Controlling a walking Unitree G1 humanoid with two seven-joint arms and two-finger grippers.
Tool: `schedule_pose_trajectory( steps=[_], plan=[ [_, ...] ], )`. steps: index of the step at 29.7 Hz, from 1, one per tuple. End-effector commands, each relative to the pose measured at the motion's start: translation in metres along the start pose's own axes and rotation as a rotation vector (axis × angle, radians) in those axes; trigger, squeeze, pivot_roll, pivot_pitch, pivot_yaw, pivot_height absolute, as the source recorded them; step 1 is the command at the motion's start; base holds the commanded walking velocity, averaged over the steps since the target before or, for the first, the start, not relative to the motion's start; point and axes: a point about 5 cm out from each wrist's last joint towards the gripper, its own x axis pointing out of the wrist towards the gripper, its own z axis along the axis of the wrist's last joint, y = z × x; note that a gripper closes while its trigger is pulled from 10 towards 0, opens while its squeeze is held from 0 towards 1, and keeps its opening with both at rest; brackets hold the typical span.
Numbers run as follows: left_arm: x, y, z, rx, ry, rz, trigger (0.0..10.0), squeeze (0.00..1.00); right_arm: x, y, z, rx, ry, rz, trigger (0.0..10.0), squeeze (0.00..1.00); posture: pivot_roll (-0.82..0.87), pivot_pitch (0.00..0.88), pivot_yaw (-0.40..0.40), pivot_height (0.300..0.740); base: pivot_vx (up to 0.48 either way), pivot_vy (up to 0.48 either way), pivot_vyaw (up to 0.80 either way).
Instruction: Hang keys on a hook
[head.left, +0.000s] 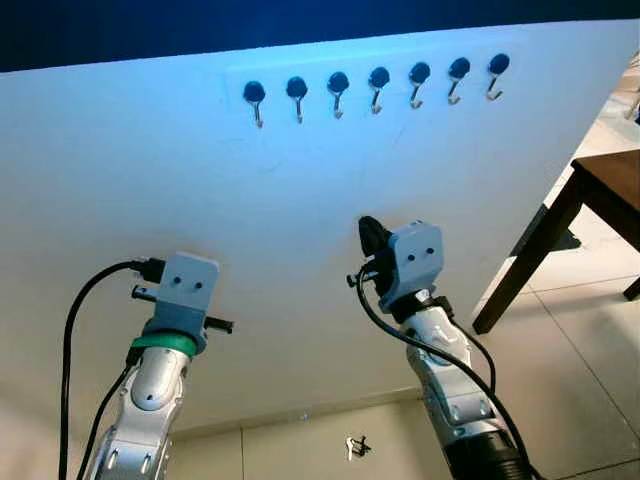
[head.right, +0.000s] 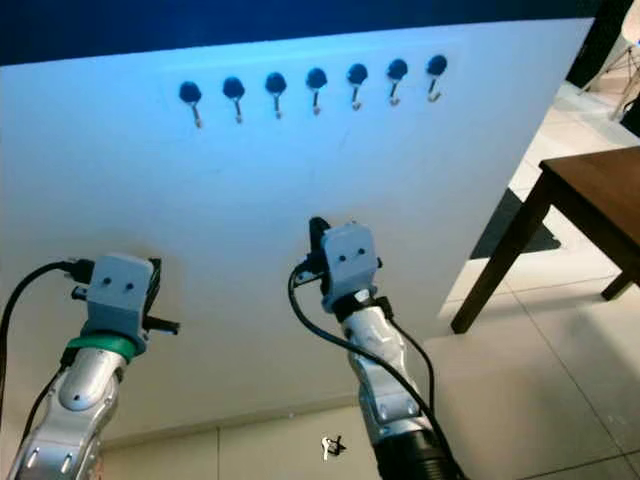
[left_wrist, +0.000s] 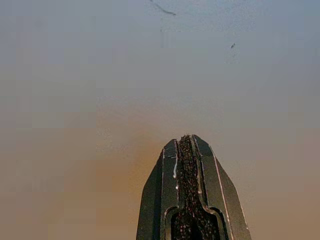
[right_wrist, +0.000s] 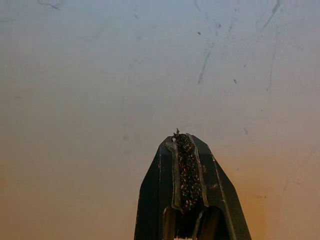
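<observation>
Both arms raised in front of the white wall (head.left: 300, 230), the row of seven hooks (head.left: 378, 88) above them near the wall's top edge. Left hand (left_wrist: 187, 165) has its two black fingers pressed together, nothing between them, facing bare wall. Right hand (right_wrist: 184, 160) likewise closed tip to tip, no key pinched, also facing bare wall.

A small metal thing lies on the tiled floor (head.left: 560, 380) just in front of the wall's base, between the two arms; it looks like the keys (head.left: 356, 446), though it is too small to be sure.

Risks, as I judge them:
- If those are the keys, neither hand holds them, so any reach to the hooks now hangs nothing
- Picking them up means bending low; thin metal flat on tile gives the fingers little to catch, so a closing pinch may skate over it or push it against the wall
- Dark wooden side table (head.left: 600, 200) stands at the right, close to the wall's right edge; a turn or stoop could swing the right arm into its leg
- Hooks are small and closely spaced; a slight misalignment puts the ring beside the hook, and the keys fall
</observation>
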Motion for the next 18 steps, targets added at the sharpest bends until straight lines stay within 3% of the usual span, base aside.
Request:
schedule_pose_trajectory(
  steps=[1, 18],
  plan=[
    [-0.0006, 0.0032, -0.0022, 0.005, 0.007, 0.008, 10.0, 0.0, 0.0008, 0.002, -0.0006, 0.0, -0.003, 0.005, 10.0, 0.0, -0.08, 0.0, 0.096, 0.74, -0.364, 0.0, 0.0],
    [-0.0002, 0.0046, -0.0015, 0.01, 0.002, 0.011, 10.0, 0.0, 0.0004, 0.0027, -0.002, 0.0, 0.001, 0.007, 10.0, 0.0, -0.07, 0.0, 0.099, 0.74, -0.359, 0.0, 0.0]
  ],
)
